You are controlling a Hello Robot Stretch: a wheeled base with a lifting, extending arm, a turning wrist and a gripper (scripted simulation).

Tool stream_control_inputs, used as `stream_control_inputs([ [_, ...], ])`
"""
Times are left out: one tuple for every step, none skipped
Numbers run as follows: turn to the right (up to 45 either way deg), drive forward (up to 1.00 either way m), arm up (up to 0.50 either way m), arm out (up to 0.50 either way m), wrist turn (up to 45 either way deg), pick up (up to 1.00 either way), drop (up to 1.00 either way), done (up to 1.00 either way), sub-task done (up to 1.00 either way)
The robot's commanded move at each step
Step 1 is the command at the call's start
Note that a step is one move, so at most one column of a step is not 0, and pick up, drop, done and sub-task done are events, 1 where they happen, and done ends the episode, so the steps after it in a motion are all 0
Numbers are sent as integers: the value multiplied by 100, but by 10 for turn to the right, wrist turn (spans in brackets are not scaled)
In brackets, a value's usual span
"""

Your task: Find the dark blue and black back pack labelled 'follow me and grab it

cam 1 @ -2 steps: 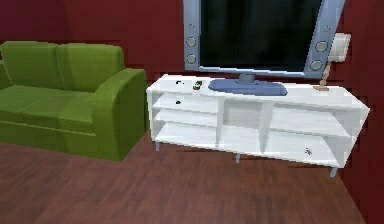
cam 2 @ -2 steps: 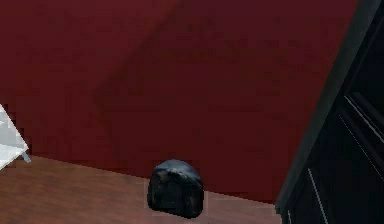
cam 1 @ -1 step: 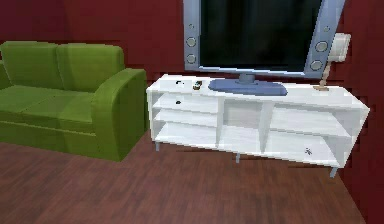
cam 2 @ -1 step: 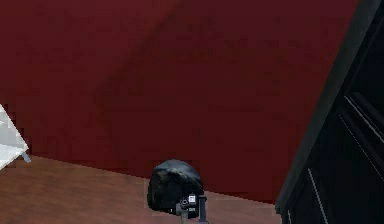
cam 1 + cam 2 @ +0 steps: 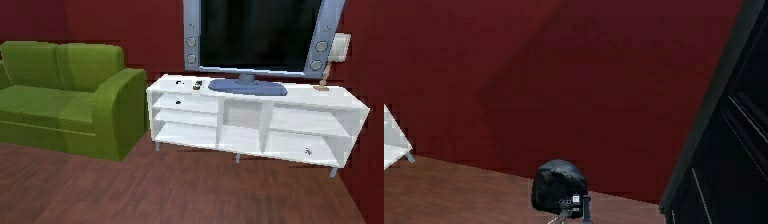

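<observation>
- A dark blue-black, rounded backpack (image 5: 559,183) sat on the brown wooden floor (image 5: 454,190) against the dark red wall (image 5: 584,90).
- The gripper (image 5: 567,211) stood at the backpack's base; its finger setting, and whether it held anything, could not be told.
- Step judged: the grasp. The next move called for 1 secure hold, then a lift.

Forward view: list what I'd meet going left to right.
Green sofa → small dark items on the white stand → television's grey base → small brown object at the stand's right end.
</observation>
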Motion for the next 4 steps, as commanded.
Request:
stream_control_inputs([
  [0, 0, 0, 0, 450, 0, 0, 0, 0],
  [0, 0, 0, 0, 450, 0, 0, 0, 0],
  [0, 0, 0, 0, 450, 0, 0, 0, 0],
  [0, 0, 0, 0, 90, 0, 0, 0, 0],
])
